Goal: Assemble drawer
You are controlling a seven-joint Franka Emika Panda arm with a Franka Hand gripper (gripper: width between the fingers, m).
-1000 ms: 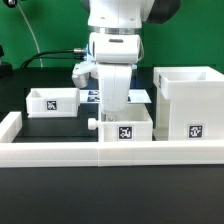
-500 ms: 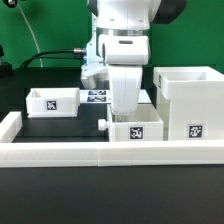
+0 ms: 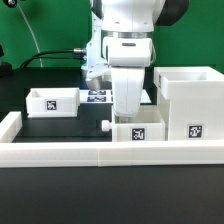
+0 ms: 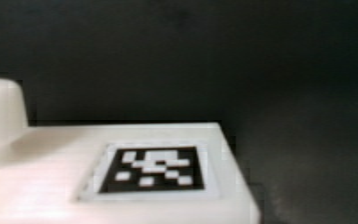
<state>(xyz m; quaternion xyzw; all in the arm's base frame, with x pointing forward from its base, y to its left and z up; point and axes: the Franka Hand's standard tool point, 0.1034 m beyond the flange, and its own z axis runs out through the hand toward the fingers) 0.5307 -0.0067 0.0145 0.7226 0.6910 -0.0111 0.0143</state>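
I see the box (image 3: 188, 98), the near tray (image 3: 150, 130) and the far tray (image 3: 40, 100) as white plastic, smooth, with a soft, low sheen. Their tags (image 3: 195, 129) look like flat matt print, black on white. In the wrist view one tag (image 4: 155, 168) is blurred, set on a smooth white face. The table (image 3: 60, 128) is black and matt. The wall (image 3: 60, 152) is smooth, white and plastic-looking. The arm (image 3: 130, 15) has a glossier white shell. The backdrop (image 3: 20, 30) is flat matt green; I cannot tell its material.
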